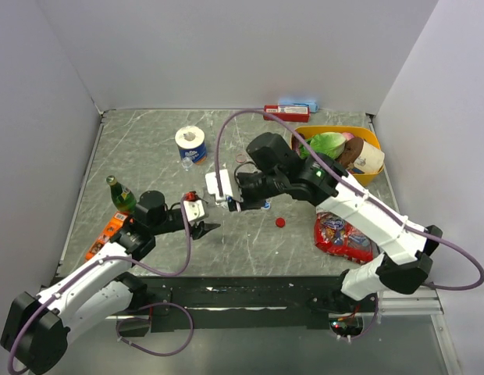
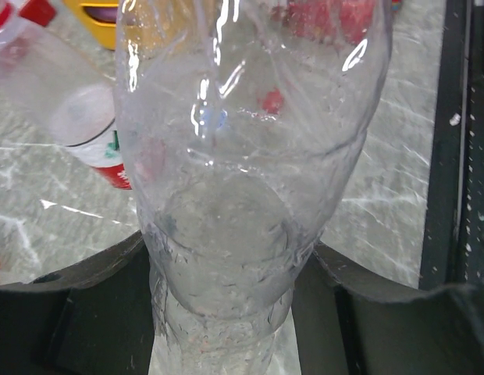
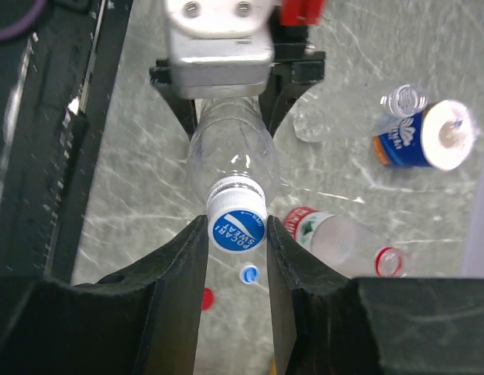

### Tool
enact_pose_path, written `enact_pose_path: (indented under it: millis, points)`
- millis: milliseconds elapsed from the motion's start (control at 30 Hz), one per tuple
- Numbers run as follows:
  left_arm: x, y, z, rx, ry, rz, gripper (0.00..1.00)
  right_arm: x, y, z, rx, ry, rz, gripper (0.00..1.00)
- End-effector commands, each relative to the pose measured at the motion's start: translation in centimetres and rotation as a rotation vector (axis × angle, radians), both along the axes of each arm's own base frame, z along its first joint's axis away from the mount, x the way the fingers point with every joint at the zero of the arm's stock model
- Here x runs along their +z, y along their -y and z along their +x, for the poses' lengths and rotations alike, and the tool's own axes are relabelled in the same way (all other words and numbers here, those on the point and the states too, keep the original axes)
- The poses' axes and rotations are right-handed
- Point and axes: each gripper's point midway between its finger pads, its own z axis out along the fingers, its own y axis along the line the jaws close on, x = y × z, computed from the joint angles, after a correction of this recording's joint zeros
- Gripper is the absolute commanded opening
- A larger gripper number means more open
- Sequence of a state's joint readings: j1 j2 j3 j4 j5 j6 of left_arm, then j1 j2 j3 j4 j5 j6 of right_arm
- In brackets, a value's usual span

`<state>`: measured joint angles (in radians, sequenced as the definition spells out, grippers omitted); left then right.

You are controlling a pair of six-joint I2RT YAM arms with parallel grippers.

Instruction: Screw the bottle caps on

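Note:
My left gripper [image 1: 201,223] is shut on the base of a clear bottle [image 2: 242,156] and holds it lying level above the table. My right gripper [image 3: 236,234] is shut on a blue-and-white cap [image 3: 237,225] that sits on this bottle's neck. In the top view the right gripper [image 1: 236,200] faces the left one. A loose small blue cap [image 3: 249,273] and a red cap [image 1: 280,222] lie on the table; the red cap also shows in the right wrist view [image 3: 207,298]. An uncapped bottle with a red label band [image 3: 336,238] stands beside them. A small uncapped clear bottle [image 3: 403,100] stands further off.
A paper roll in a blue wrap [image 1: 190,143] stands at the back left. A yellow bowl [image 1: 374,141] of items sits at the back right, a red snack bag [image 1: 343,234] in front of it. A green bottle [image 1: 119,194] and an orange pack [image 1: 105,230] are at the left.

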<state>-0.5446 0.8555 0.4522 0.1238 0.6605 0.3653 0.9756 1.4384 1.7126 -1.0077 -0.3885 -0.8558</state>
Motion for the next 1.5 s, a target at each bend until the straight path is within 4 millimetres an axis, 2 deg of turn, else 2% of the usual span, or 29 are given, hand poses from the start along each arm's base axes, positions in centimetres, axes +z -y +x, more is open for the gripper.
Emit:
enact_pose_path:
  millis: [0,167,500,967,1400,1467]
  points:
    - [6.6,0.8,0.7,0.011,0.181,-0.186,0.01,-0.9,-0.2,-0.4,-0.101,-0.197,-0.031,0.22]
    - [6.0,0.4,1.2,0.049,0.182,-0.182,0.01,-2.0,-0.2,-0.5,-0.137,-0.317,-0.096,0.21]
    - [4.6,-0.4,2.0,0.162,0.134,-0.257,0.01,-1.9,-1.1,0.3,-0.254,-0.419,-0.129,0.21]
    - [7.5,-0.1,1.3,0.175,0.039,-0.439,0.01,-2.8,-1.8,0.8,-0.355,-0.427,-0.144,0.23]
    - [7.7,-0.9,3.2,0.301,0.078,-0.468,0.01,-3.7,-1.9,0.7,-0.412,-0.491,-0.171,0.20]
    - [7.4,-0.9,3.2,0.305,0.063,-0.465,0.01,-3.6,-1.8,1.0,-0.418,-0.474,-0.169,0.25]
